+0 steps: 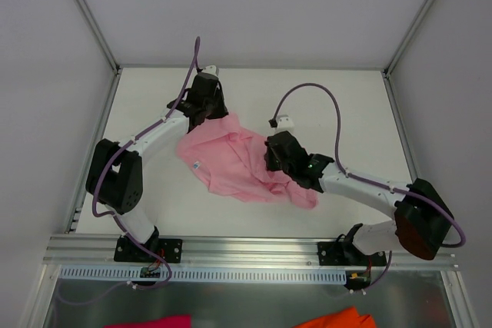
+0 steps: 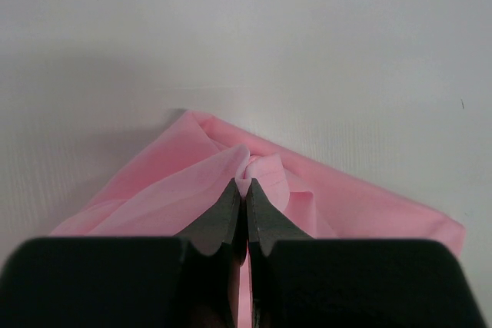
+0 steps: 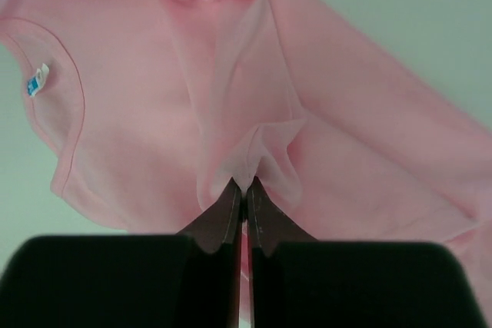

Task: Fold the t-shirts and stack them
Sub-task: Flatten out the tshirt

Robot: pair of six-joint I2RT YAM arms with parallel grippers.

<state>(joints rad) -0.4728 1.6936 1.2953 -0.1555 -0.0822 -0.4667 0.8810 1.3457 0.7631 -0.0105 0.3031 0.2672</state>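
The light pink t-shirt [image 1: 231,155] lies crumpled on the white table between both arms. Its white neck label [image 1: 197,165] shows at the near left, and also in the right wrist view [image 3: 38,80]. My left gripper [image 1: 213,115] is shut on a pinch of the t-shirt's far edge [image 2: 244,167]. My right gripper [image 1: 270,160] is shut on a fold of the t-shirt [image 3: 254,147] near its middle right. Both pinches are raised a little above the table.
The white table [image 1: 346,113] has grey walls at the back and both sides. A metal rail [image 1: 246,247] runs along the near edge. A magenta cloth scrap [image 1: 154,322] and an orange cloth scrap [image 1: 334,319] lie below the rail.
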